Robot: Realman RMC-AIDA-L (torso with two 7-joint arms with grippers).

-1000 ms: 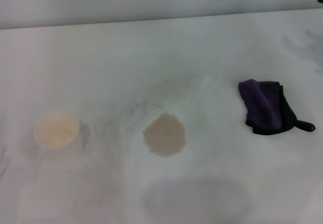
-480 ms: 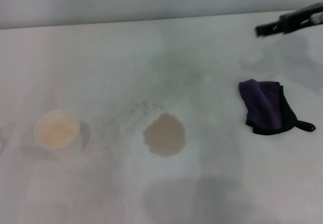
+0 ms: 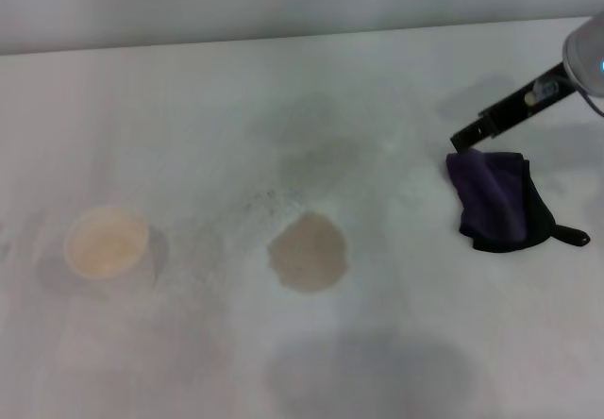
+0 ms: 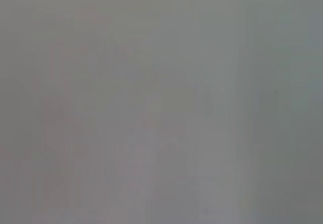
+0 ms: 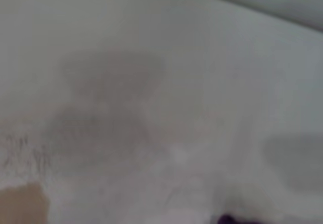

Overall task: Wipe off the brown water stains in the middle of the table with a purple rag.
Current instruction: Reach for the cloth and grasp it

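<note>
The brown water stain [image 3: 308,252] is a roundish tan patch in the middle of the white table [image 3: 283,89]. The purple rag [image 3: 495,200] lies bunched to its right, with black edging and a black loop tab. My right gripper [image 3: 466,139] reaches in from the upper right, its dark tip just above the rag's far left corner. In the right wrist view a corner of the stain [image 5: 20,204] and a sliver of the rag [image 5: 227,219] show at the picture's edge. My left gripper is out of view; the left wrist view shows only plain grey.
A cream paper cup [image 3: 106,242] stands on the table left of the stain. Faint grey specks and smudges [image 3: 274,197] lie just beyond the stain. The table's far edge [image 3: 283,37] meets a grey wall.
My right gripper has come in from the upper right and moved down and left, from the far corner to just above the rag. The rag, stain and cup have not moved.
</note>
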